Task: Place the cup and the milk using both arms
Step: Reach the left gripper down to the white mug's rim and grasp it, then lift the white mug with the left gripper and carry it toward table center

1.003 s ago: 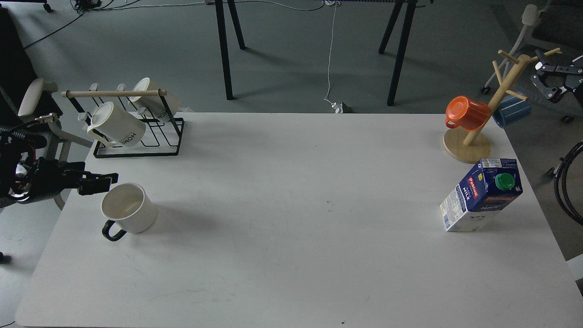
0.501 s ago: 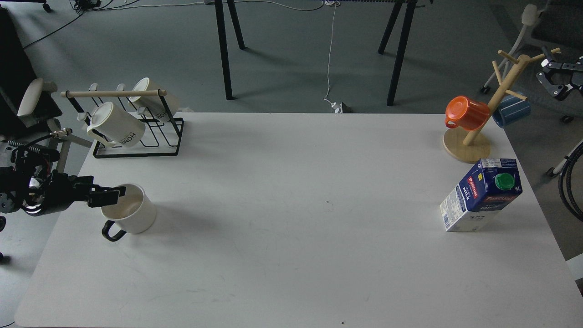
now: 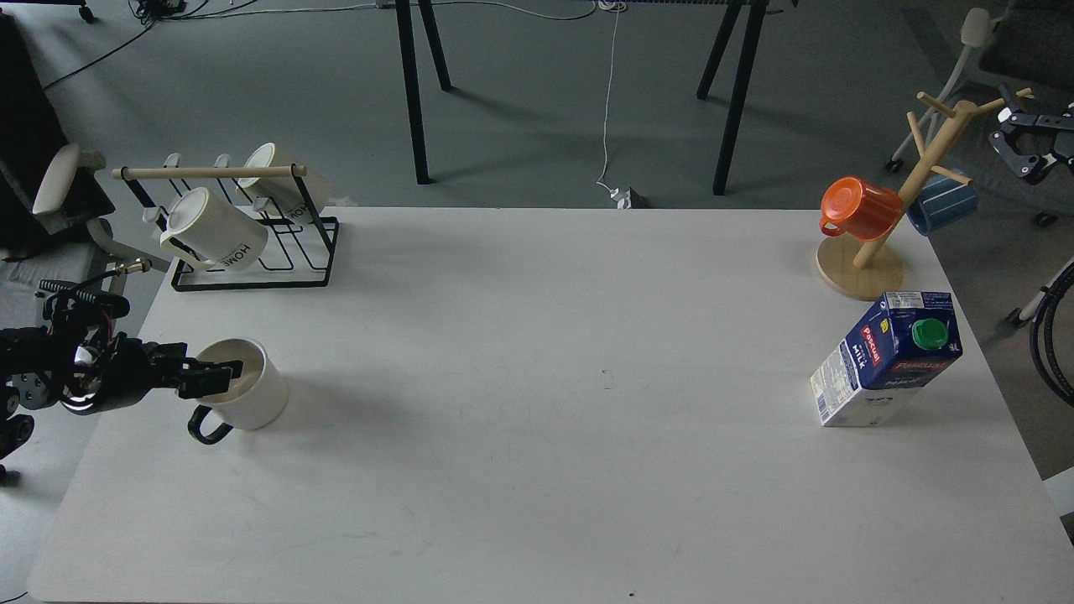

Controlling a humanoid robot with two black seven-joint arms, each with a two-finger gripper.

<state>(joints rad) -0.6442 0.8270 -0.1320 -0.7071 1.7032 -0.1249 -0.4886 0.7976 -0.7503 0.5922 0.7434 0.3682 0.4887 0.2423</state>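
Our smooth cream cup with its thin black loop handle stands upright at the table's left; the boxy blue-white milk, green-capped, upright at right. Left gripper reaches level over the cup's rim, jaws unreadable. Right gripper spread, off-table.

The left gripper hides part of the cup's rim; its dark jaws cannot be told apart.

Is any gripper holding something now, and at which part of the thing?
It cannot be told for the left gripper: its fingers reach over the near rim of the cup, but a closed grip is not visible. The right gripper holds nothing.
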